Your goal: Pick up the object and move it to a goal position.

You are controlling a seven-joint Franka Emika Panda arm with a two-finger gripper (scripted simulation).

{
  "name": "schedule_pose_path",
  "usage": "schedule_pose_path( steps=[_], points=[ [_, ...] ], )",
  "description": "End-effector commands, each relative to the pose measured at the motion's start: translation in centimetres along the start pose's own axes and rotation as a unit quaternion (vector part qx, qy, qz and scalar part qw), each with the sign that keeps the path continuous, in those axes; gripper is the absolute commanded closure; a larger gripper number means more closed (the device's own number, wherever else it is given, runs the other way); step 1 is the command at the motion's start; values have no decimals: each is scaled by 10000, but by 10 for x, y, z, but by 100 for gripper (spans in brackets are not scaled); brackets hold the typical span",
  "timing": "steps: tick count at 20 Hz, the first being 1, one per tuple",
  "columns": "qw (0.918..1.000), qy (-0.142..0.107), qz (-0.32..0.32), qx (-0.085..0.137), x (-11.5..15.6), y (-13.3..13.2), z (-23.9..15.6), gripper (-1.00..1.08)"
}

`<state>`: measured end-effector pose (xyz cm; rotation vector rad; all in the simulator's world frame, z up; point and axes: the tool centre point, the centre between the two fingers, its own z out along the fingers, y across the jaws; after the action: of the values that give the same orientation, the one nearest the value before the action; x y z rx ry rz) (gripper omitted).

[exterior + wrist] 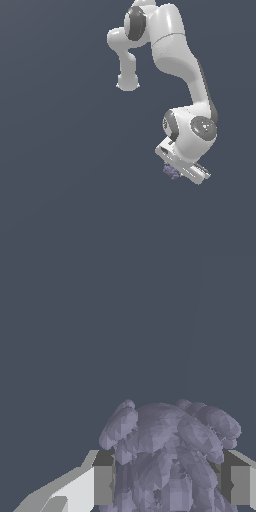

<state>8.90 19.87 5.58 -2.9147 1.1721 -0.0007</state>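
The object is a lumpy purple-grey clump that fills the space between my two fingers in the wrist view, one finger on each side pressing against it. In the exterior view the object is a tiny clump peeking out under the white hand, mostly covered by it. My gripper sits at the end of the bent white arm, right of centre in the exterior view, shut on the object. Whether the clump rests on the surface or hangs above it cannot be told.
The arm's base and upper links rise at the top of the exterior view. Everything else is a flat, uniform dark blue-grey ground with no other objects or edges in sight.
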Motion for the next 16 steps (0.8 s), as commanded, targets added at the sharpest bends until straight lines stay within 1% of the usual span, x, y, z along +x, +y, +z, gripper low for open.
schedule_pose_path(
  steps=[1,8,16],
  points=[
    [10000,1,3,0,-2,-13,-1,108],
    [10000,-2,3,-2,-6,-39,-2,108],
    [10000,-2,3,-2,-8,-53,-2,108]
  ],
)
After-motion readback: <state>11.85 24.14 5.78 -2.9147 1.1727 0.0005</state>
